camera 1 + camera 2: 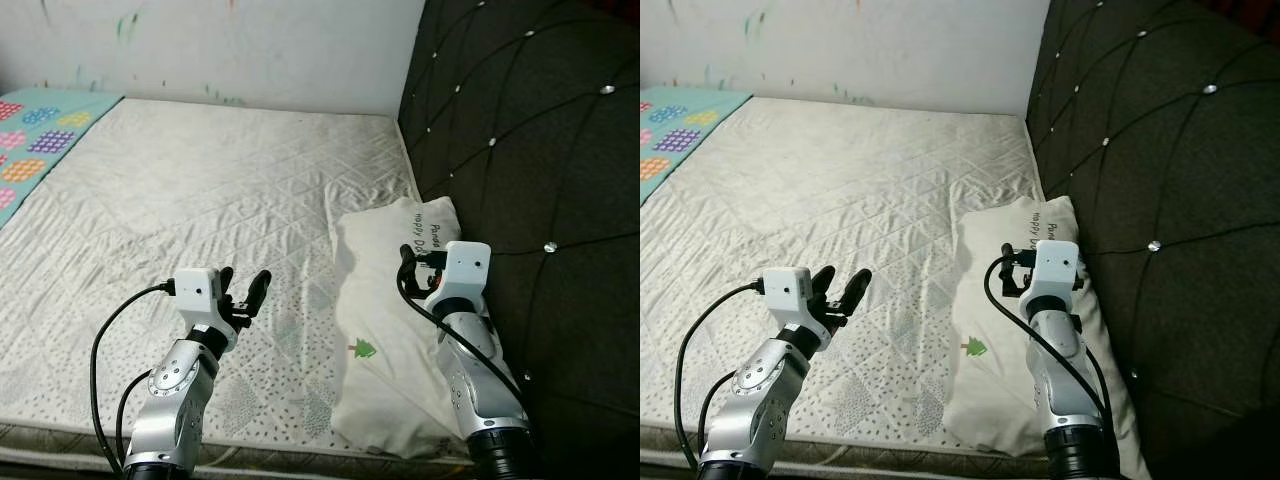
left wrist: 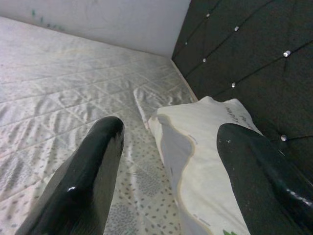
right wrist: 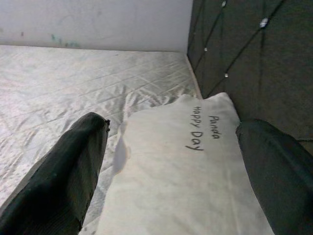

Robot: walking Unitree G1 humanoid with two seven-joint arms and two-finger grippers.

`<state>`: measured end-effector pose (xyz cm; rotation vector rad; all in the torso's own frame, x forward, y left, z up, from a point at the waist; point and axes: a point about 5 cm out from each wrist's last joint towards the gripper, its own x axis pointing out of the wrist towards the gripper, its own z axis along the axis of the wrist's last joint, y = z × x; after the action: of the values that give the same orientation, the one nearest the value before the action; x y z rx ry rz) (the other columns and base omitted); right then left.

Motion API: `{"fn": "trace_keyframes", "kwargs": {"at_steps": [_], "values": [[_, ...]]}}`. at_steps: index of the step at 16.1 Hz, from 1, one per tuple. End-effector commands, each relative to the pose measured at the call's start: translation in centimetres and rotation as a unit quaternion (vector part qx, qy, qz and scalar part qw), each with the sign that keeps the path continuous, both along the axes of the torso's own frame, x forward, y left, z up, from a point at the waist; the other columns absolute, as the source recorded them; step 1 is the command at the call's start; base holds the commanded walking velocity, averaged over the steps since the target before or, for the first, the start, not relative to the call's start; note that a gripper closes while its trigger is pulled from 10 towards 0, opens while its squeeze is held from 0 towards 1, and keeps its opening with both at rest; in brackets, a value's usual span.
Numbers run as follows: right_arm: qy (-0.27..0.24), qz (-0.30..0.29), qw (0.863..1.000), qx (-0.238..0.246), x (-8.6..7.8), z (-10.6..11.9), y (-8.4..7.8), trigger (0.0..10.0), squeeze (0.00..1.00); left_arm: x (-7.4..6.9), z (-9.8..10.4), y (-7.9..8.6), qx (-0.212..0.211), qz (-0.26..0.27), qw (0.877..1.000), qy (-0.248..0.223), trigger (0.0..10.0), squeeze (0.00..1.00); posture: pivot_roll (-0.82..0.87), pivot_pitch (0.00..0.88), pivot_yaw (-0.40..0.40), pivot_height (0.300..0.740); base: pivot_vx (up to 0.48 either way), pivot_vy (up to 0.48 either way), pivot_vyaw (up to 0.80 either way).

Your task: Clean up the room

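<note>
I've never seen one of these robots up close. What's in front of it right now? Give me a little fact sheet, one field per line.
Place: a bare quilted mattress against a white wall
Headboard: dark, tufted with shiny studs, on the robot's right
Pillow: white pillow printed "Happy Day Panda" with a small green tree, lying beside the headboard
Blanket: colourful patterned corner at the far left
Left claw: open, above the mattress
Right claw: open, above the pillow
Held: nothing
</note>
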<state>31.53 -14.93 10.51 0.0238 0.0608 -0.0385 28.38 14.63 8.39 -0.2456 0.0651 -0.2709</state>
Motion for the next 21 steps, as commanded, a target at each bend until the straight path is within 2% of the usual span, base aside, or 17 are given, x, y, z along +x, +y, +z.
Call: {"fn": "trace_keyframes", "kwargs": {"at_steps": [1,7,13,14,16,20,21], "values": [[0.005,0.007,1.0,0.002,0.1,-0.1,0.2,10.0,0.0,0.1,0.2,0.0,-0.003,-0.001,1.0,-0.003,10.0,0.0,-0.04,0.0,-0.013,0.74,0.0,0.36,0.0],[0.01,0.013,1.0,0.0,-0.1,-0.2,0.3,10.0,0.0,-0.2,0.1,0.1,-0.002,-0.001,1.0,0.0,10.0,0.0,-0.04,0.0,-0.014,0.74,0.0,0.407,0.0],[0.009,0.023,0.999,-0.035,-0.2,-0.4,0.2,10.0,0.0,-0.2,0.1,0.1,-0.002,-0.001,1.0,0.001,10.0,0.0,-0.04,0.0,-0.013,0.74,0.0,0.422,0.0],[-0.003,0.033,0.998,-0.058,-0.1,-0.2,0.4,10.0,0.0,-0.2,0.1,0.1,-0.003,-0.001,1.0,0.001,10.0,0.0,-0.04,0.0,-0.013,0.74,0.0,0.446,0.0],[-0.011,0.048,0.996,-0.071,-0.2,-0.2,0.6,10.0,0.0,-0.2,0.1,0.1,-0.003,0.0,1.0,0.001,10.0,0.0,-0.04,0.0,-0.016,0.74,0.0,0.45,0.0],[-0.002,0.087,0.994,-0.063,-0.5,-0.4,1.4,10.0,0.0,-0.4,0.0,0.0,-0.005,0.002,1.0,0.003,10.0,0.0,-0.04,0.0,-0.021,0.74,0.0,0.457,0.0],[-0.003,0.101,0.992,-0.073,-0.6,-0.4,1.7,10.0,0.0,-0.4,-0.1,-0.1,-0.006,0.002,1.0,0.004,10.0,0.0,-0.04,0.0,-0.021,0.74,0.0,0.465,0.0]]}}
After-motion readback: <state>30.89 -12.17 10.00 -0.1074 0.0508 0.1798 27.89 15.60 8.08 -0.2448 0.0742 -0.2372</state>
